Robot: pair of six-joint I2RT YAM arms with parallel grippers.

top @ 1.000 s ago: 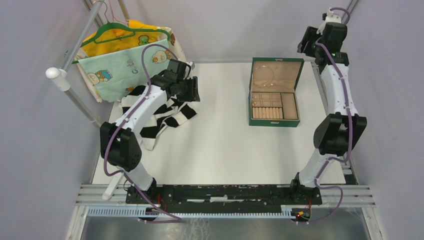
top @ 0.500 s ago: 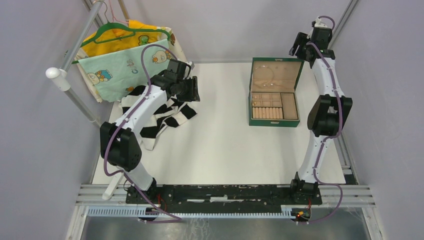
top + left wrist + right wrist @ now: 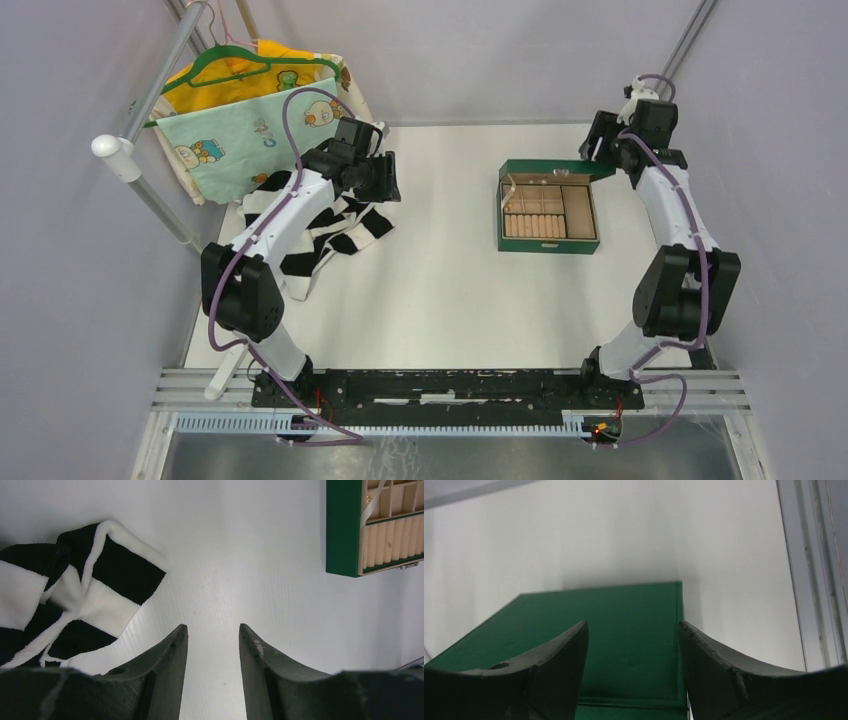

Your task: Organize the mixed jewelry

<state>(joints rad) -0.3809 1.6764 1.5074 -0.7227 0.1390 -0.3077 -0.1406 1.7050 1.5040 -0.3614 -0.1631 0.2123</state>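
Note:
The green jewelry box (image 3: 500, 215) sits right of centre, its tan compartments showing. Its lid (image 3: 555, 168) leans forward over the back of the tray. No silvery hoop shows; the lid covers its own inner face. A tiny gold speck (image 3: 369, 499) lies in one compartment of the box (image 3: 342, 530). My right gripper (image 3: 598, 145) is behind the lid, open. In the right wrist view the gripper (image 3: 633, 624) has the lid's green outer face (image 3: 599, 610) between its spread fingers. My left gripper (image 3: 388, 180) hovers open and holds nothing; in the left wrist view the gripper (image 3: 212, 628) is over bare table.
A black-and-white striped cloth (image 3: 330, 225) lies under the left arm, and this striped cloth (image 3: 75, 590) is left of the fingers. Patterned clothes on a green hanger (image 3: 250, 110) hang from a rack at back left. A metal rail (image 3: 814, 580) borders the table's right edge.
The right arm came down from high behind the box. The lid swung from upright to leaning forward over the tray, hiding the hoop. The left arm stayed still.

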